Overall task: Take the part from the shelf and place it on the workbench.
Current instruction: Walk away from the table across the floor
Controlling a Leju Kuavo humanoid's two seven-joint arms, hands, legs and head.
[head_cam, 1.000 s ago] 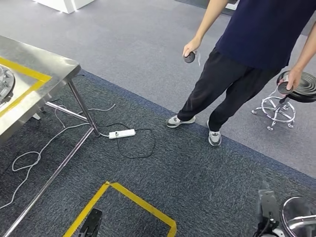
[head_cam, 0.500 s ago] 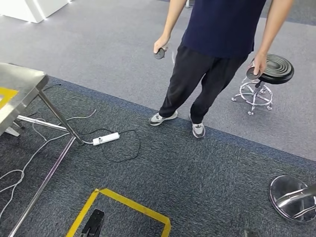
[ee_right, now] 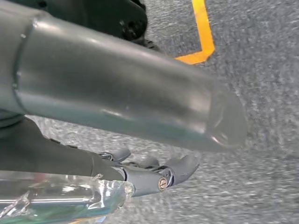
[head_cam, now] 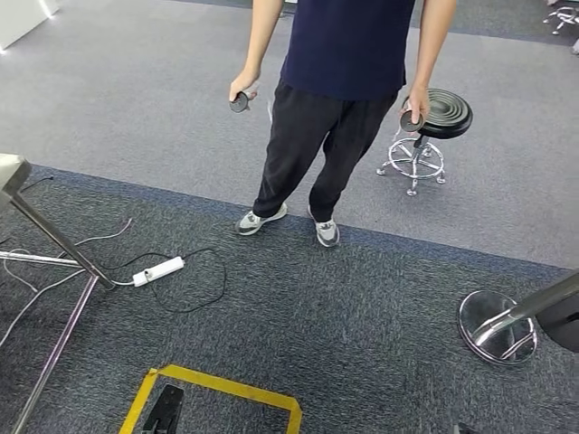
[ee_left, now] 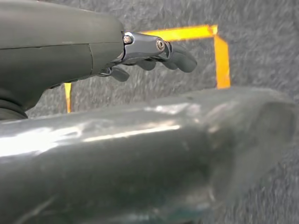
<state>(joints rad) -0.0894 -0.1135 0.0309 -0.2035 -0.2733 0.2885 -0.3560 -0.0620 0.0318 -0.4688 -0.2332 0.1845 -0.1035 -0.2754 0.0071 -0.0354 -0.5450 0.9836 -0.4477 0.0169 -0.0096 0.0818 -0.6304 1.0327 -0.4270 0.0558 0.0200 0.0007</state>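
Note:
A corner of the steel workbench (head_cam: 9, 170) juts in at the far left of the head view, with its slanting legs (head_cam: 60, 242) below it. My left hand (ee_left: 155, 53) hangs over grey carpet and a yellow tape corner (ee_left: 221, 51), fingers stretched out and holding nothing. My right hand (ee_right: 155, 173) also hangs above the carpet with its fingers extended and nothing in them.
A person (head_cam: 341, 54) stands ahead on the carpet with a dark round controller in each hand (head_cam: 239, 101). A black stool (head_cam: 441, 113) is behind them. A white power strip (head_cam: 158, 269) and cables lie near the bench legs. A chrome disc base (head_cam: 497, 327) sits at right; a yellow floor marking (head_cam: 218, 384) lies below.
The whole picture has slid left, so the camera has turned right: the workbench top has nearly left the view, the person now stands in the middle, and the chrome base has come further into view.

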